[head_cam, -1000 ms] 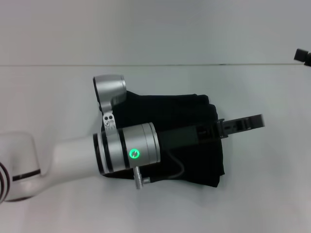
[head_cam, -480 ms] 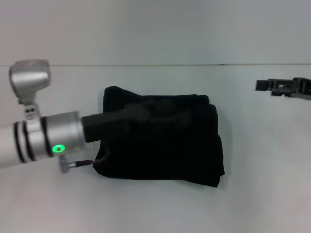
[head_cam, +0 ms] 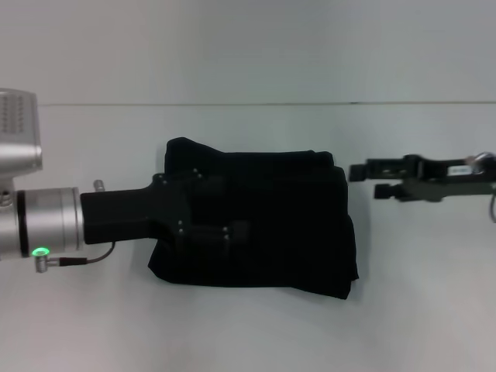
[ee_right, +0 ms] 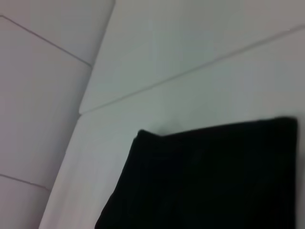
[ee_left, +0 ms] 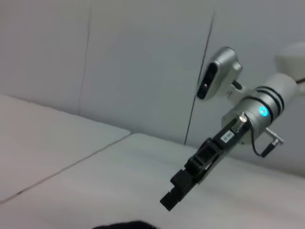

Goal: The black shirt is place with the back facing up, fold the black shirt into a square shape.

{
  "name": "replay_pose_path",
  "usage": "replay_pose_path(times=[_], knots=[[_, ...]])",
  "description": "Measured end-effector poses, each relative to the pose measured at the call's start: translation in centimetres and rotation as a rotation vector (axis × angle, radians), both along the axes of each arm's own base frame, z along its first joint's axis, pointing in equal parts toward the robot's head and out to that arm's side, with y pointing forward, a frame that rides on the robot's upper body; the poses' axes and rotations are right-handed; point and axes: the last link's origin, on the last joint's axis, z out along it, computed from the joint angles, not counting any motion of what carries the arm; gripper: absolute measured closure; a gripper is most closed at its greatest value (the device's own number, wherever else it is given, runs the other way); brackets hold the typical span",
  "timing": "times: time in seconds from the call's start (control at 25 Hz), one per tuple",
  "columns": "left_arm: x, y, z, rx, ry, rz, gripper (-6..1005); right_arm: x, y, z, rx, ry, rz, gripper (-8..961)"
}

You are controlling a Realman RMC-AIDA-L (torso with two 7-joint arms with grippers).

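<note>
The black shirt [head_cam: 263, 232] lies folded near-square; left gripper [head_cam: 232, 231] over it, fingers indistinguishable; right gripper [head_cam: 363, 180] beside it, fingers apart. Best lift clear without snagging.

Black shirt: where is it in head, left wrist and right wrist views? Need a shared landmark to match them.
Head view: black shirt lies folded mid-table, left gripper over its left part, right gripper just off its right edge.
Left wrist view: only a dark sliver shows; the right gripper fills the middle.
Right wrist view: it fills the lower middle.
Shared landmark: the white table.
</note>
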Motion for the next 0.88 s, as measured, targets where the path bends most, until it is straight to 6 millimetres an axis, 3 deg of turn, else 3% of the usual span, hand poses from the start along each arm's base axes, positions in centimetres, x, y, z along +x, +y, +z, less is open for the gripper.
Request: replay_pose_path(times=[0.36, 0.88], knots=[[-0.9, 0.2, 0.0, 0.029, 0.075, -0.007, 49, -1.6, -0.2, -3.6, -0.054, 0.006, -0.031, 27], [-1.1, 0.3, -0.1, 0.037, 0.081, 0.008, 50, -1.8, -0.2, -5.1, -0.051, -0.010, -0.052, 27]])
